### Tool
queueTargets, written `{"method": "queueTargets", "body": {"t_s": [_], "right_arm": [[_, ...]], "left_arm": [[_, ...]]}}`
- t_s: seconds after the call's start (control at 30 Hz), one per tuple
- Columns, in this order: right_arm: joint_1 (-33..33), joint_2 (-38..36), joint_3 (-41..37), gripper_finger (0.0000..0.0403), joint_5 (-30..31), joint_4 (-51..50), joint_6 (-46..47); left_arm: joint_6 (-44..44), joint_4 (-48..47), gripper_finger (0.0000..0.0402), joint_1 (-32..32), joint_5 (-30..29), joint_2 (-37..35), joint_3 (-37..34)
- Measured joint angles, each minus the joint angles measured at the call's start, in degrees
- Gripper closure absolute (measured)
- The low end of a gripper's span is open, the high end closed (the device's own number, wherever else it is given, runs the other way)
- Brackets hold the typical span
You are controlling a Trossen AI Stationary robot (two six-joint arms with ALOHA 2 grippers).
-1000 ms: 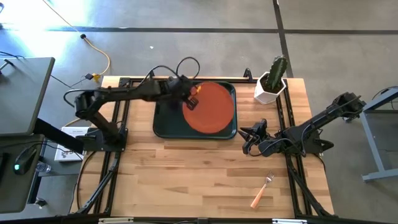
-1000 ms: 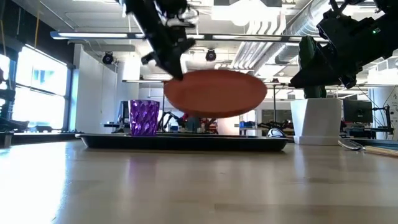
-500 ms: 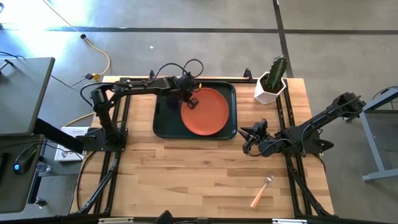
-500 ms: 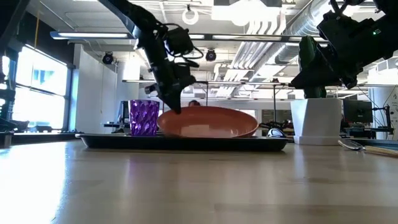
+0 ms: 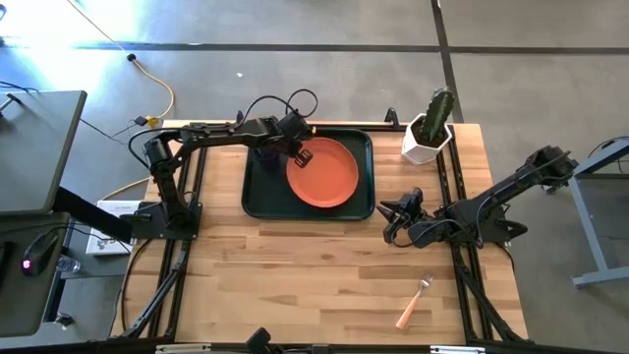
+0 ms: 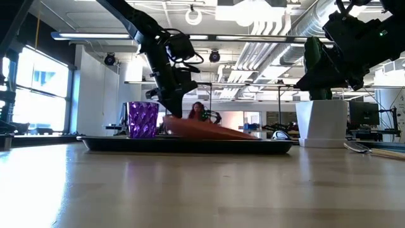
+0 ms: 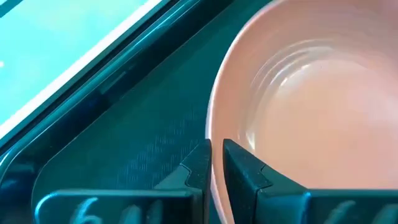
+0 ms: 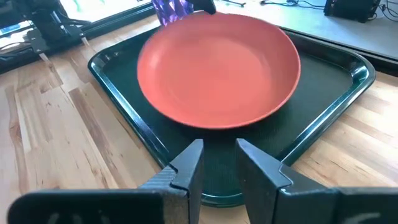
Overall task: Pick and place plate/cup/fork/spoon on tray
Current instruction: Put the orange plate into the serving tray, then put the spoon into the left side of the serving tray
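Big wooden worktop [image 5: 295,285] has loads of bare room at the near side. The tray [image 5: 257,197] sits far-centre, and the plate [image 5: 322,175] fills its right part, tipped with its left edge up. The left gripper [image 5: 298,155] has its jaws nearly closed either side of that raised rim. The right gripper [image 5: 390,218], just off the tray's near right corner, has jaws slightly apart, holding nothing. The fork [image 5: 414,300] lies near-right. The cup [image 6: 143,120] is mostly hidden under the left arm from above.
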Motion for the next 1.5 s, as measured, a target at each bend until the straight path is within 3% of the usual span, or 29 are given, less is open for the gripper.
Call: {"method": "queueTargets", "body": {"t_s": [0.37, 0.63, 0.9, 1.4, 1.5], "right_arm": [[-0.02, 0.00, 0.00, 0.0320, 0.03, -0.04, 0.00], [-0.02, 0.01, 0.00, 0.0320, 2.50, -1.45, 0.07], [-0.01, 0.00, 0.00, 0.0320, 1.88, -2.89, 2.65], [0.00, 0.00, 0.00, 0.0320, -0.71, -6.94, 4.34], [-0.02, 0.01, 0.00, 0.0320, -0.58, -6.91, 5.93]], "left_arm": [[0.94, 0.12, 0.0330, -0.29, -0.28, -0.62, 0.00], [3.54, 2.36, 0.0318, -3.75, -5.92, -4.21, 0.00], [6.46, 12.34, 0.0320, -10.55, -7.94, -7.62, 0.07], [12.89, 25.55, 0.0319, -22.14, -8.23, -7.62, 0.03], [15.27, 30.98, 0.0319, -24.08, -9.95, -7.08, -2.54]]}}
